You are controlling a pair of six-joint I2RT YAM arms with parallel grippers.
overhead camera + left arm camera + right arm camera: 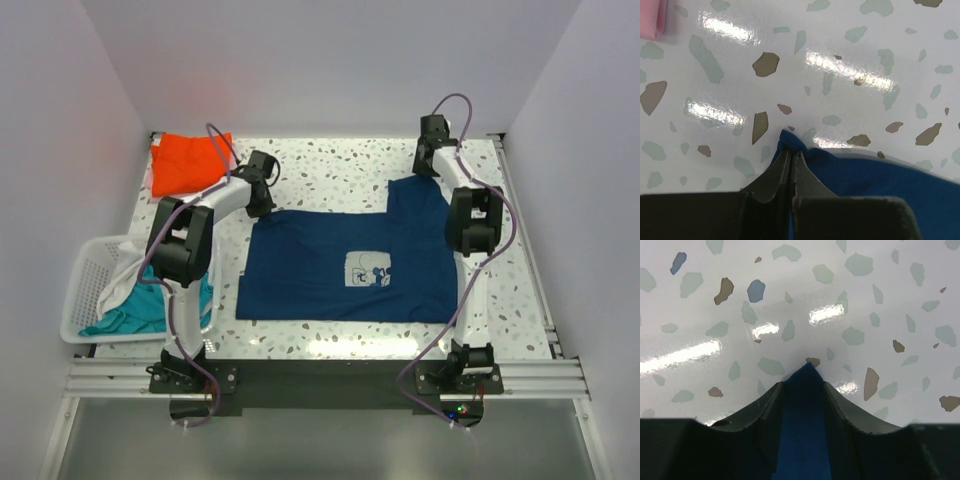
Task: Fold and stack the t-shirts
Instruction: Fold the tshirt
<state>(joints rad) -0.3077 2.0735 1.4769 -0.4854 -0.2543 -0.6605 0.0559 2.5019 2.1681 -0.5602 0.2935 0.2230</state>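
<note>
A navy t-shirt (pixel 330 265) with a pale square print (pixel 368 270) lies spread flat on the speckled table. My left gripper (pixel 262 197) is at its far left corner; in the left wrist view the gripper (pixel 791 151) is shut on a tip of navy cloth (pixel 880 180). My right gripper (pixel 430 165) is at the far right corner, where the shirt is drawn toward the back; in the right wrist view the gripper (pixel 804 383) is still closing on a band of navy cloth (pixel 805 440). An orange-red tee (pixel 188 163) lies folded at the back left. A teal tee (pixel 150 310) is in the basket.
A white slatted basket (pixel 88 295) hangs at the table's left edge with pale cloth in it beside the teal one. A pink cloth edge (pixel 650 17) shows just beyond my left gripper. White walls close in the table on three sides.
</note>
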